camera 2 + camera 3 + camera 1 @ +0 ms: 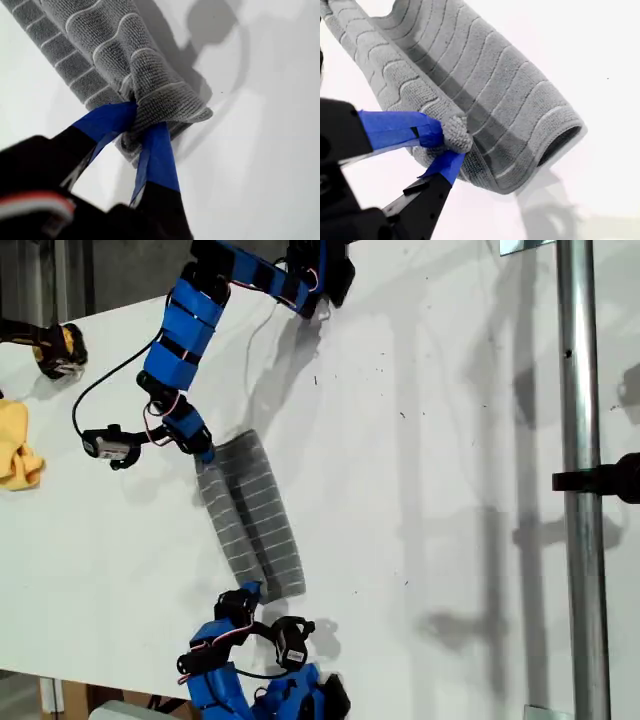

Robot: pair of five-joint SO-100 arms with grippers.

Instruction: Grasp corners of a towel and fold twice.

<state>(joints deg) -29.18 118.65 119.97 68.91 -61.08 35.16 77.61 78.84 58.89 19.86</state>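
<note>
Both tools (140, 125) (445, 145) pinch grey white-striped towel (250, 515), folded lengthwise.

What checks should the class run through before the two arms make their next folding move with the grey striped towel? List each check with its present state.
1. My first gripper clamped on a bunched end of the towel: ok.
2. My second gripper clamped on a towel corner: ok.
3. Towel doubled over into a long strip between the two arms: ok, with the fold rounded and open at one end.
4. Edges of the layers lined up: not ok; one layer shows offset beside the other in the exterior view.
5. Yellow cloth clear of the towel: ok, at the exterior view's left edge.
6. Which arm in the exterior view is first: cannot tell.
</note>
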